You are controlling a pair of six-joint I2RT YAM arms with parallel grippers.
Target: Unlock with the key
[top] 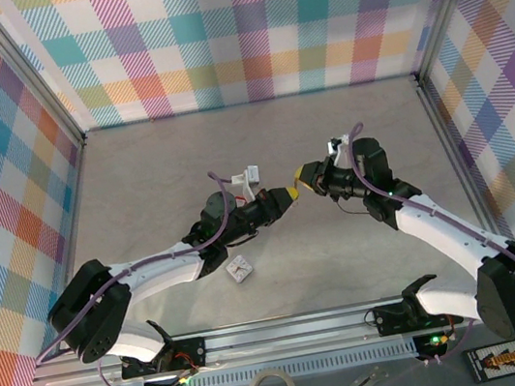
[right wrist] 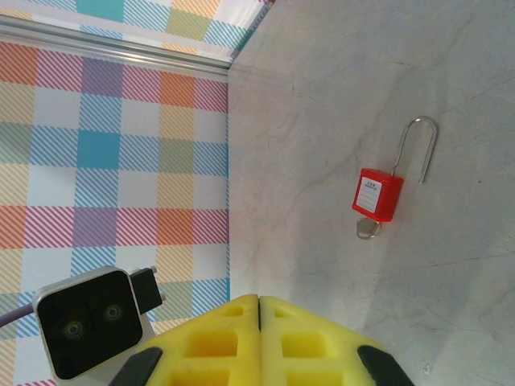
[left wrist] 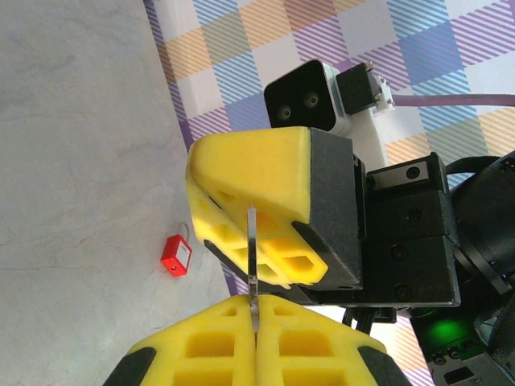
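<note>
Here, the left fingers (left wrist: 201,346) pinch a thin metal blade, seemingly the key (left wrist: 251,241); the right fingers (right wrist: 209,338) are closed on it too. The red padlock (right wrist: 377,195) lies on the counter (right wrist: 322,80), apart. Likely regrasping; next, line the key up with the keyhole.

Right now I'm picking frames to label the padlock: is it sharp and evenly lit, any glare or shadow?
Right wrist: red padlock sharp, evenly lit, no glare, a faint shadow band on the table to its left. Left wrist: padlock small and softer; the thin metal strip clamped in the left gripper is crisp. Top external: diffuse light, soft shadows under the arms.
</note>
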